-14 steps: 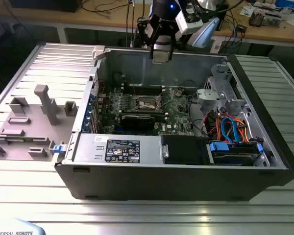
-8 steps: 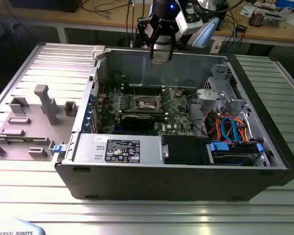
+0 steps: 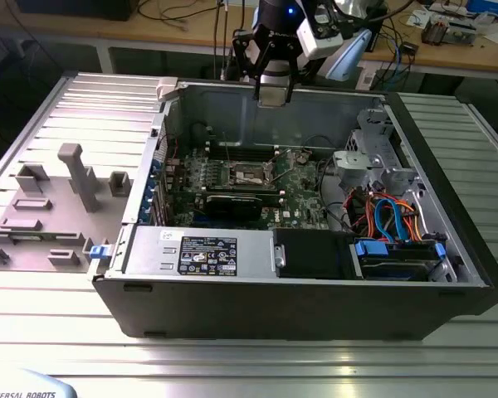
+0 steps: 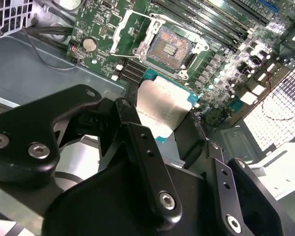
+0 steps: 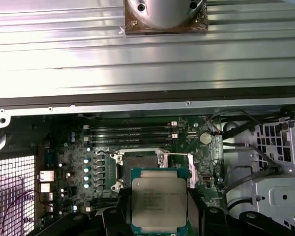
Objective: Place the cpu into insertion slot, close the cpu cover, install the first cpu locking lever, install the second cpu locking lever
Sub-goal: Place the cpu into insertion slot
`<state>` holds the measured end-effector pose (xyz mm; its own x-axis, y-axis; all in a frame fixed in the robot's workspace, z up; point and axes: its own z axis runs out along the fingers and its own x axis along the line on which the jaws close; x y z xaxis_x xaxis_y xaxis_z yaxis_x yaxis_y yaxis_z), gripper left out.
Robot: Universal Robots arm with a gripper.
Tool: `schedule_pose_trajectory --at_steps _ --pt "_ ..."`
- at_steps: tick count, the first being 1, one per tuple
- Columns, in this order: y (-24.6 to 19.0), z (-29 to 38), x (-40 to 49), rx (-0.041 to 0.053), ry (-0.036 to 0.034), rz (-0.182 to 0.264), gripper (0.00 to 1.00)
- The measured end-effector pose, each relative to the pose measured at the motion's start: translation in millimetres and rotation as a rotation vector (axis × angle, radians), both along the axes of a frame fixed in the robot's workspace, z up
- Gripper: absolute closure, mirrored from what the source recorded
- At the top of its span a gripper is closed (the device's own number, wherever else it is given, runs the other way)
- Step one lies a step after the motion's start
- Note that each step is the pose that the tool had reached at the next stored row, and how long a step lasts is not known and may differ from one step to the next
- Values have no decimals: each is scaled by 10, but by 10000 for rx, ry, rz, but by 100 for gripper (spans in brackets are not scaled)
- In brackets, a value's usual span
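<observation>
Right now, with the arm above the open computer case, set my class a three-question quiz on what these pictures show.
1. Fill in: in the first wrist view the cpu is held between the ____.
2. True or false: the insertion slot already holds a chip.
3. Choose: the slot is part of A) a green motherboard, B) a grey tray, C) a blue drive.
Key: 1 jaws; 2 false; 3 A.
</observation>
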<state>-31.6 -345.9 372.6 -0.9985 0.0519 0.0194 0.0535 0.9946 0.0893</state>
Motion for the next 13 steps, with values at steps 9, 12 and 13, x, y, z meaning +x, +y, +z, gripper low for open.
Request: schedule_pose_trajectory --at_steps 9,12,13 --pt "0 0 0 0 -1 -153 46" --pt "0 0 -1 0 -1 -154 46" --pt "0 0 0 0 -1 -154 46"
